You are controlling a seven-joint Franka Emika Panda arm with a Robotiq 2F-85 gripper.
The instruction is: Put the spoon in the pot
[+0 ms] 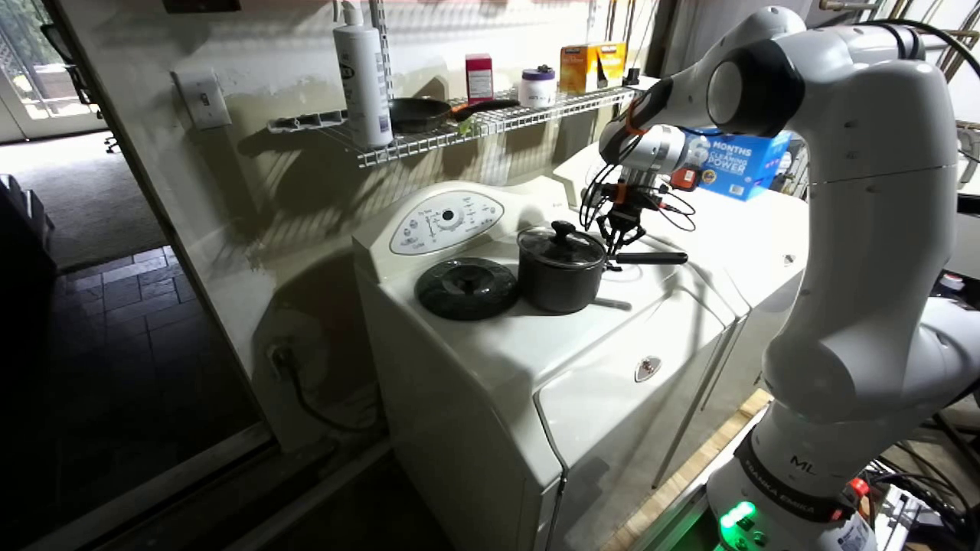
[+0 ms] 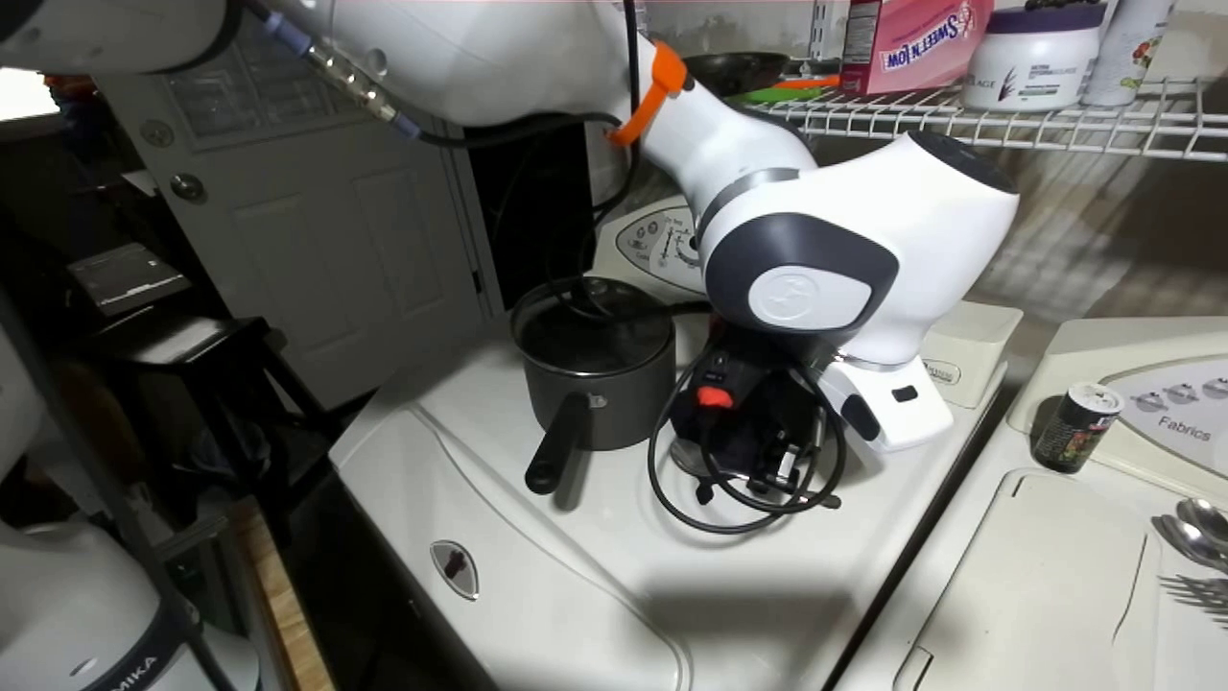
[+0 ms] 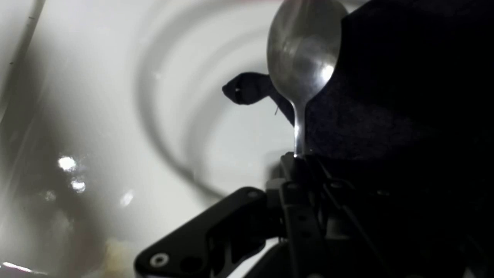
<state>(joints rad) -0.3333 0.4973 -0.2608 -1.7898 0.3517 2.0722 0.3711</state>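
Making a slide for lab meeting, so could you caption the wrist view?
Black pincer closed on a metal spoon by its slim handle, a glossy white surface behind.

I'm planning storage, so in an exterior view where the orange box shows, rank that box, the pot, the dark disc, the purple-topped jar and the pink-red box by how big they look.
Largest to smallest:
Pot
Dark disc
Orange box
Purple-topped jar and pink-red box: too alike to rank

In an exterior view, the pot [image 1: 561, 288] stood on the appliance [image 1: 501, 348], lid [image 1: 563, 243] on top, disc [image 1: 467, 288] to its left, control panel [image 1: 452, 220] behind. The gripper [image 1: 612, 250] held the spoon [image 3: 303, 50] right of the pot; spoon-to-surface contact could not be confirmed.
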